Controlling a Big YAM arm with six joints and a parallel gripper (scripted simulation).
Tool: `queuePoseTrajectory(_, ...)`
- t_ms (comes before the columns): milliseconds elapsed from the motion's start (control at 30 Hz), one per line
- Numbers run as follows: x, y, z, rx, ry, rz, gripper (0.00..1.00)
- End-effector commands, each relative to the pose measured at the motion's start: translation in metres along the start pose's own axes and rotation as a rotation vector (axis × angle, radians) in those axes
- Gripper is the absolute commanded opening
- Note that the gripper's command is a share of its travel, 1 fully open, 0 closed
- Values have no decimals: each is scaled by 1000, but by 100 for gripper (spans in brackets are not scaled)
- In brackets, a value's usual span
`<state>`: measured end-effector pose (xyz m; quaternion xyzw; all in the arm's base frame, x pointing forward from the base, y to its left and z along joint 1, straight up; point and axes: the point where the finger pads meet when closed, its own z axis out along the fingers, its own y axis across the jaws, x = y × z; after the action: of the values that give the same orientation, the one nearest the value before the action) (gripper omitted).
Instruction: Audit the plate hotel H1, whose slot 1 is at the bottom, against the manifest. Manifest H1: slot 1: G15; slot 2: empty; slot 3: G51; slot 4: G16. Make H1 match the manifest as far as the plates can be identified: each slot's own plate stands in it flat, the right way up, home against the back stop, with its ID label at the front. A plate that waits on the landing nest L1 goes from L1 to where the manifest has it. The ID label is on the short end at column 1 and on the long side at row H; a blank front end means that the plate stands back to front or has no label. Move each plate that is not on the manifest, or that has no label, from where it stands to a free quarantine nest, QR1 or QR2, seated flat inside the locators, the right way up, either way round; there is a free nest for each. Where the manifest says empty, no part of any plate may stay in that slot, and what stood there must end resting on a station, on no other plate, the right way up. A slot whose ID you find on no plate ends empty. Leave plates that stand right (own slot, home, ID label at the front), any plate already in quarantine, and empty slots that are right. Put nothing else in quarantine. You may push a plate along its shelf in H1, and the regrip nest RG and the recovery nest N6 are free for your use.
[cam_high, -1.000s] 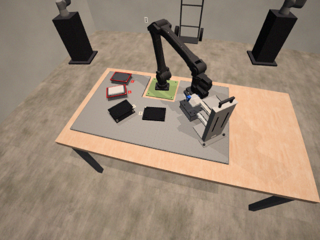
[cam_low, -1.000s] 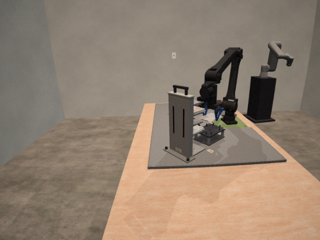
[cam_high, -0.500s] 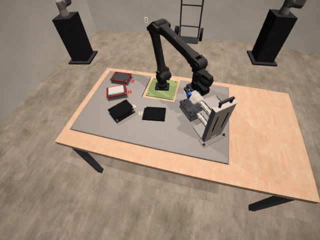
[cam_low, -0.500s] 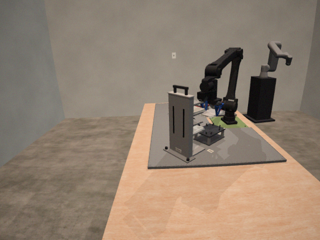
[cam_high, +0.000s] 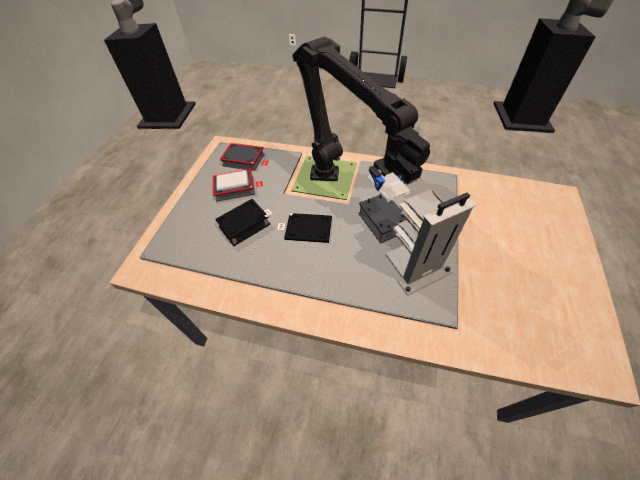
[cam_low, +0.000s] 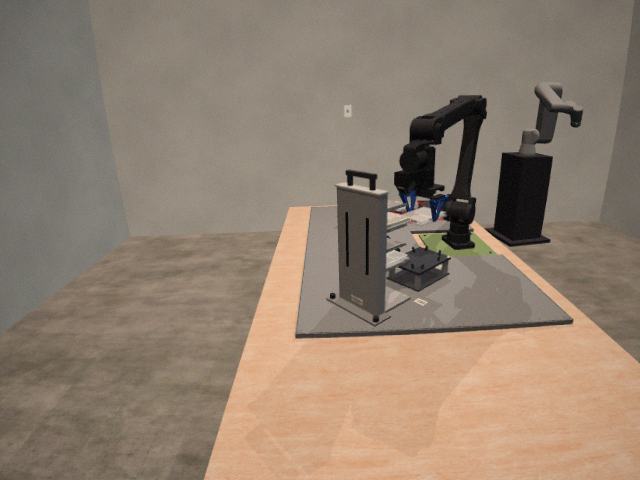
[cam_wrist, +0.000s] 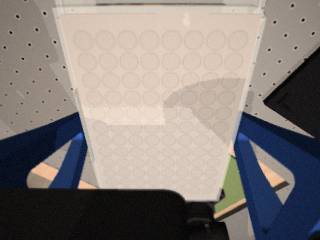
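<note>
My gripper (cam_high: 387, 181) (cam_low: 422, 205) (cam_wrist: 160, 119) is shut on a white well plate (cam_high: 398, 187) (cam_wrist: 160, 90), its blue fingers pressed on the two long sides. It holds the plate level in the air at the open front of the plate hotel H1 (cam_high: 438, 237) (cam_low: 360, 248), near the top shelf height. The far end of the plate reaches toward the hotel. No ID label shows on it in any view. Lower shelves hold white plates (cam_high: 408, 233) (cam_low: 395, 256). The dark landing nest L1 (cam_high: 378, 217) (cam_low: 419, 266) stands below the held plate and carries no plate.
Two red-framed quarantine nests stand at the back left: the far one (cam_high: 241, 153) holds no plate, the near one (cam_high: 232, 181) holds a white plate. Two black nests (cam_high: 241, 221) (cam_high: 308, 227) lie mid-mat. The arm base sits on a green pad (cam_high: 324, 178).
</note>
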<state>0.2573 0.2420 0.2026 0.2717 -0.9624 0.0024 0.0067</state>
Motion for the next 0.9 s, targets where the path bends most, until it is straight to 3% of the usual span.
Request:
queuePoseTrajectory(0, -16, 5, -48, -18, -97, -6, 86)
queuePoseTrajectory(133, -15, 5, -59, -18, -97, -6, 86)
queuePoseTrajectory(233, -17, 6, -56, -15, -80, -6, 86)
queuePoseTrajectory(567, -12, 4, -87, -19, -97, -6, 86)
queuePoseTrajectory(767, -14, -8, -87, -20, -102, 54, 86)
queuePoseTrajectory(867, -2, -20, -67, -9, -50, 104, 86)
